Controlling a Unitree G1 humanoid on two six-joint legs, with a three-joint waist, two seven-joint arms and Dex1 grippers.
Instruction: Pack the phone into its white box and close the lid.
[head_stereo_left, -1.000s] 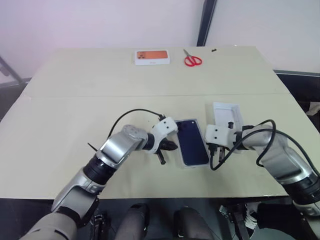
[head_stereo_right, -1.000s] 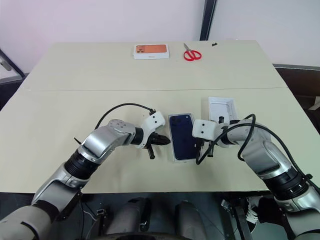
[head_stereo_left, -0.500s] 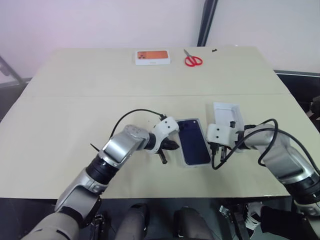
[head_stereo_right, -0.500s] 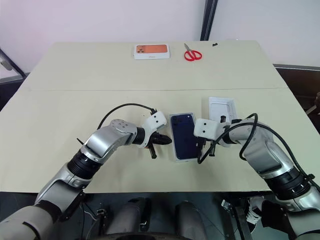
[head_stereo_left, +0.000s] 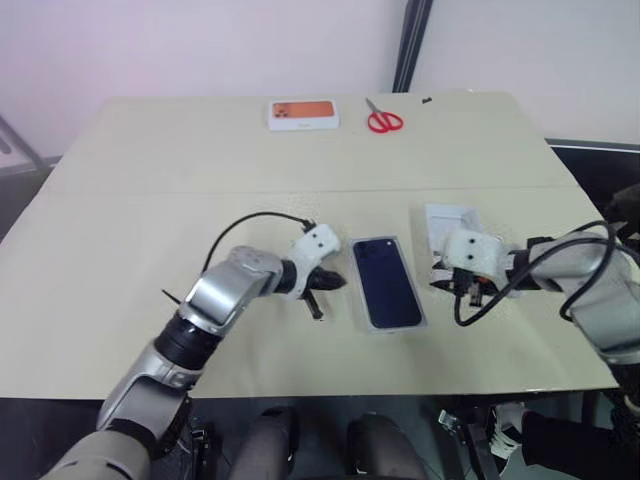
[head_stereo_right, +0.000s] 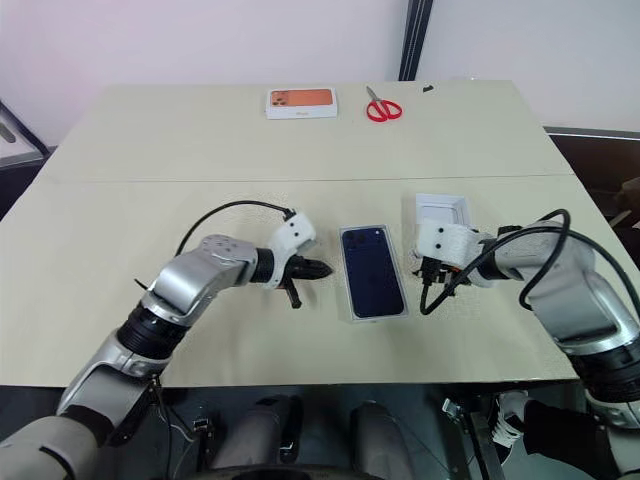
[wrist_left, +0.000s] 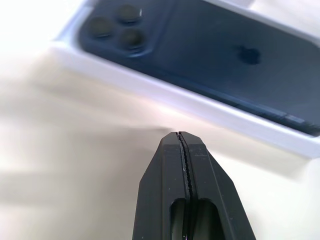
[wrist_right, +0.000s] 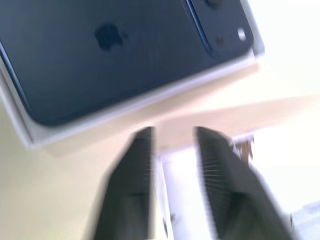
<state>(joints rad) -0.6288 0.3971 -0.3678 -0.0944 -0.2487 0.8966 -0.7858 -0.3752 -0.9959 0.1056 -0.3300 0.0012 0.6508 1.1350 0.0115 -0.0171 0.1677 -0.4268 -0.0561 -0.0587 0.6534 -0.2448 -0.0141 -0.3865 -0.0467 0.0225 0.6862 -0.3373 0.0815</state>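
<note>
Bright even light; right wrist view motion-blurred.

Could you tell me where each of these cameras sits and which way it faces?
Left eye view: on the head, looking forward and down over the table; both arms show, with the left claw and right claw flanking the phone.
Right eye view: beside it on the head, facing the same way; same scene.
Left wrist view: on the left wrist, looking along its shut fingers at the phone in the white box.
Right wrist view: on the right wrist, looking past parted fingers.
Both wrist views share the phone.
</note>
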